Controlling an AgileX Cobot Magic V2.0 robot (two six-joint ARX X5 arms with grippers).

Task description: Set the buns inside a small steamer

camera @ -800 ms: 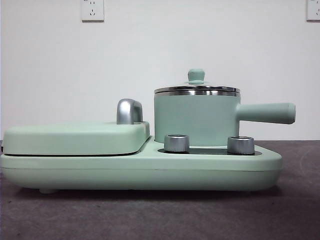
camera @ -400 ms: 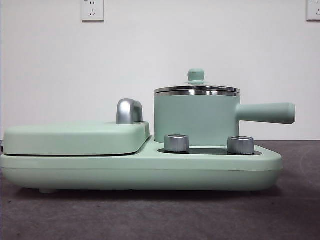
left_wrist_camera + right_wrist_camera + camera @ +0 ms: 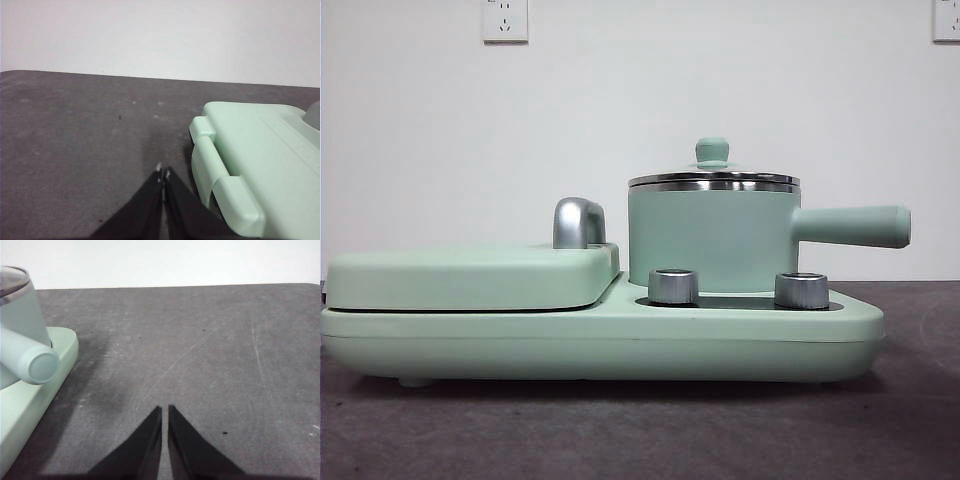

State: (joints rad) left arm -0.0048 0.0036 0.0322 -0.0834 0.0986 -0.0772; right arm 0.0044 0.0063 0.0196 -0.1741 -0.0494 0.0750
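Nearest, two steel knobs [image 3: 674,286] on the mint-green cooker base [image 3: 600,345]. Behind them the mint-green cylindrical steamer pot [image 3: 712,240], glass lid on (contents hidden). Left, flat mint-green griddle cover [image 3: 470,276] shut. No buns seen. Left gripper [image 3: 163,175] and right gripper [image 3: 164,411] pinched together, empty, over grey table [image 3: 210,350].

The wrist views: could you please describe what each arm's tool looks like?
Both look alike. The left tool has two matte black jaws, wedge-shaped and tapering to narrow points with small pale flecks at the tips. The right tool has the same plain black tapered pair. No cables or markings show.
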